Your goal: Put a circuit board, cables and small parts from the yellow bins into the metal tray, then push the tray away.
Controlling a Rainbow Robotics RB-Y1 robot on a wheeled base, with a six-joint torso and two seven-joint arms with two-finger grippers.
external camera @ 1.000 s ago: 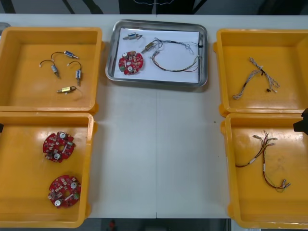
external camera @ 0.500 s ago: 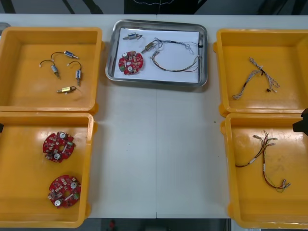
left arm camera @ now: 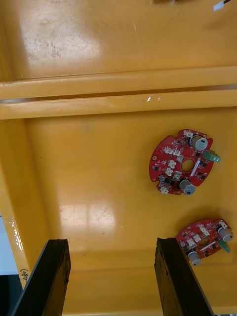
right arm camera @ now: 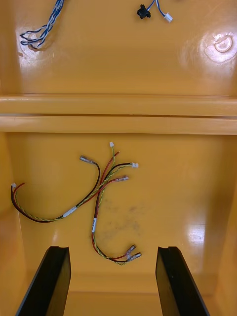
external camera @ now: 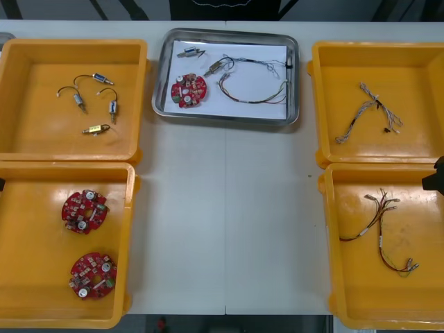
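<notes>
The metal tray sits at the table's far middle, white inside. It holds a red circuit board, small metal parts and thin cables. My right gripper hangs open over the near right yellow bin, above red and yellow cables; a bit of that arm shows at the table's right edge. My left gripper hangs open over the near left bin, beside two circuit boards. Nothing is between either pair of fingers.
The far left bin holds several small metal parts. The far right bin holds a twisted blue and white cable. The two near-left circuit boards lie apart. Bare table stretches between the bins.
</notes>
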